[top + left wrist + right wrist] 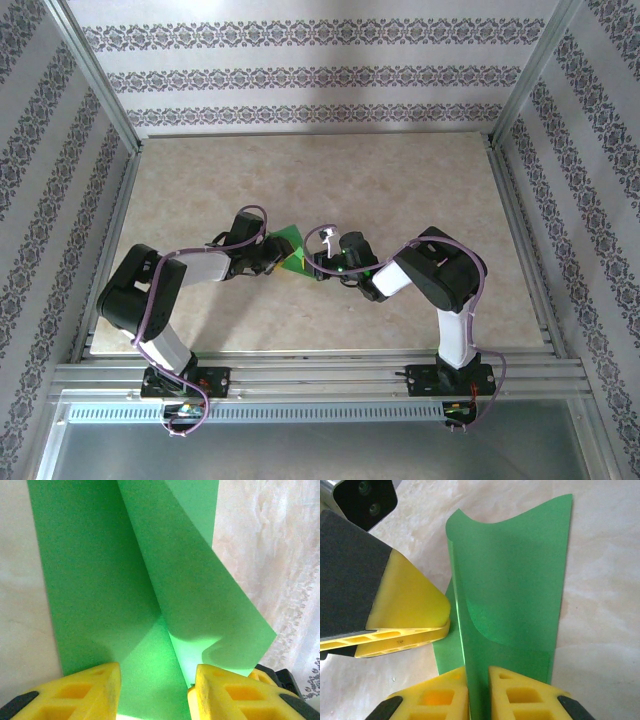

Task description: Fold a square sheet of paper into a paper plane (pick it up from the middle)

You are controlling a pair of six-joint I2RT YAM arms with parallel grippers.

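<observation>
The right gripper (477, 675) has its jaws almost together, around but not yet pinching a raised ridge of the square sheet of paper (520, 580) at its near edge. The left gripper (156, 677) has its jaws parted, with the paper lying loose in the gap, not clamped. The sheet, partly folded with one flap lifted, sits in the middle of the bench (400, 180) between both arms. It looks light, thin and floppy. It would likely slide on the smooth top and crease wherever squeezed, so it is best held along an existing fold near the middle.
</observation>
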